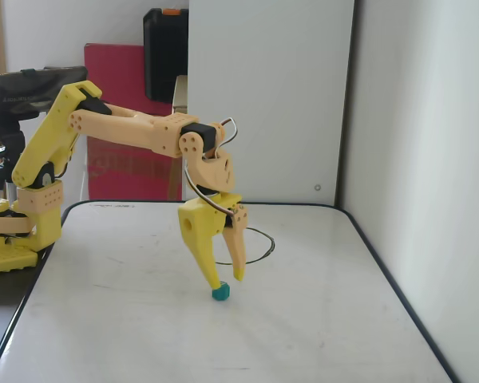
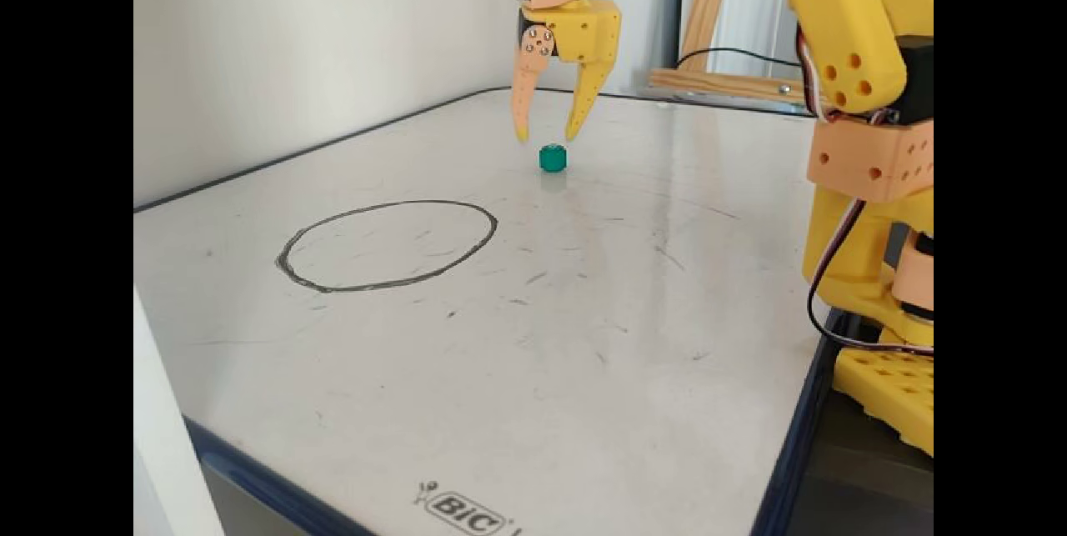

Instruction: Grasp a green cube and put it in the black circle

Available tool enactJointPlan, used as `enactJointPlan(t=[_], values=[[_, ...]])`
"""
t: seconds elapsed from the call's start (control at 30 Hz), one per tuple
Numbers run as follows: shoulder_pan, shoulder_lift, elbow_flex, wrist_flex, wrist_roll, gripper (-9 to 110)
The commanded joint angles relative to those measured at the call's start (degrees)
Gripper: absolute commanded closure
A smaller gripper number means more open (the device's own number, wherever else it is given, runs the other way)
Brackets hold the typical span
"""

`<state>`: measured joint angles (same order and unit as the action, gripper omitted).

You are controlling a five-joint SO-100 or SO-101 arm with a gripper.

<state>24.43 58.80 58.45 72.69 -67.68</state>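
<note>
A small green cube (image 1: 220, 293) (image 2: 552, 157) lies on the white board. A black drawn circle (image 2: 388, 245) lies on the board; in the other fixed view only part of its line (image 1: 265, 239) shows behind the gripper. My yellow and orange gripper (image 1: 227, 281) (image 2: 547, 136) hangs point-down just above the cube, fingertips a little apart and empty. The cube sits just below the tips, clearly apart from them in only one fixed view.
The whiteboard (image 2: 583, 336) has a dark rim and walls close on two sides. The arm's base (image 1: 16, 231) (image 2: 875, 186) stands at one edge. A black case (image 1: 165, 52) and a red panel (image 1: 120, 120) stand behind the board.
</note>
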Motion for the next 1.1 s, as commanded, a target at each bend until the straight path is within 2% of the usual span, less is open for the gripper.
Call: enactJointPlan(t=[0.0, 0.73, 0.87, 1.07], values=[[-0.3, 0.4, -2.0, 0.4, -0.1, 86], [-0.5, -2.0, -1.2, 0.0, 0.0, 89], [-0.5, -2.2, -1.3, -0.1, 1.3, 101], [-0.5, -2.1, -2.6, 0.3, 3.1, 101]])
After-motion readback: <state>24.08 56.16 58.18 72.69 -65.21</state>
